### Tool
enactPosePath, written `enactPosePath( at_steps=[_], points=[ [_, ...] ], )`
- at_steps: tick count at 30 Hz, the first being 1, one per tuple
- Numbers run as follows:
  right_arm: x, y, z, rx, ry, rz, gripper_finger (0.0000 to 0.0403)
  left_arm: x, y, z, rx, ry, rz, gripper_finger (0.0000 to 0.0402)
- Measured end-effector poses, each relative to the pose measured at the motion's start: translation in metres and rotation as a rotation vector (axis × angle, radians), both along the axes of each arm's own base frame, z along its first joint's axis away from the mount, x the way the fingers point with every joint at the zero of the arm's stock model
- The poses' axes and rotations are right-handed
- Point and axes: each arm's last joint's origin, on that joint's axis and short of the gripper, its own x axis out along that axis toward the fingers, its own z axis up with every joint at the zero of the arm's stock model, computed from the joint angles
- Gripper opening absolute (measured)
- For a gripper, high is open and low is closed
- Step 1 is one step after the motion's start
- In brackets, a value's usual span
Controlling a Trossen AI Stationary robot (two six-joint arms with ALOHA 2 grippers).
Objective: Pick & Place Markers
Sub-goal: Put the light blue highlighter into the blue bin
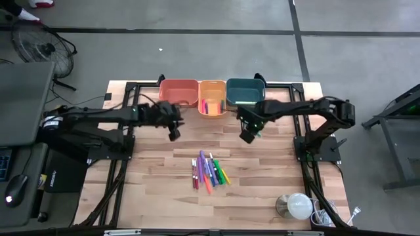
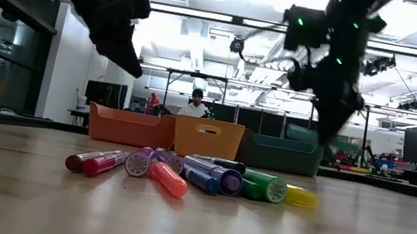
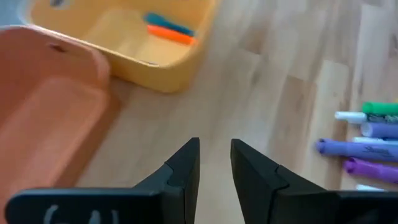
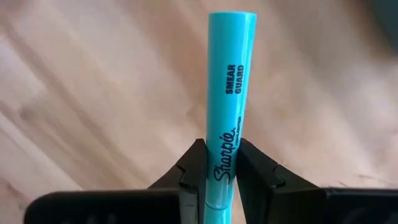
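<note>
A loose pile of markers (image 1: 209, 172) in purple, pink, orange, green and yellow lies on the wooden table (image 1: 151, 196); the low view shows the markers (image 2: 183, 173) lying side by side. My right gripper (image 1: 248, 136) hangs above the table, right of the pile and in front of the teal bin (image 1: 245, 92). It is shut on a light-teal marker (image 4: 231, 81). My left gripper (image 1: 174, 134) hovers in front of the orange bin (image 1: 178, 92). Its fingers (image 3: 186, 163) stand slightly apart with nothing between them. My right gripper pinches the light-teal marker's barrel (image 4: 225, 144) between its two fingers, by the printed brand name. The fingers come from above, pointing down. The marker sticks out from between the fingertips, roughly crosswise to the fingers, lifted clear of the table. Its other end is hidden behind the fingers.
Three bins stand in a row at the far edge: orange, yellow (image 1: 212, 97) and teal. The yellow bin (image 3: 124, 37) holds an orange and a blue marker (image 3: 169, 31). A white round object (image 1: 298, 206) sits near the front right corner. A person (image 2: 196, 102) is far behind the table.
</note>
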Motion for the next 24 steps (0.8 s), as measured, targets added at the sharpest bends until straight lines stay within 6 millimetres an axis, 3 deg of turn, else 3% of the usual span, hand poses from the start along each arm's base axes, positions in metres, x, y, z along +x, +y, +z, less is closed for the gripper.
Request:
enactPosePath(
  at_steps=[5,10,16,24],
  points=[
    [0.013,-0.021,0.040,-0.084,-0.101,0.008,0.0053,-0.027,0.032,0.021,0.023,-0.109,0.029,0.0088],
    [0.014,-0.045,0.066,-0.134,-0.172,-0.021,0.0053,-0.055,0.053,0.034,0.020,-0.206,0.045,0.0088],
    [0.006,-0.074,0.079,-0.173,-0.203,-0.031,0.0053,-0.075,0.072,0.040,-0.039,-0.313,0.015,0.0088],
    [-0.008,-0.113,0.082,-0.198,-0.272,-0.021,0.0053,-0.098,0.090,0.041,-0.087,-0.384,0.012,0.0088]
  ],
)
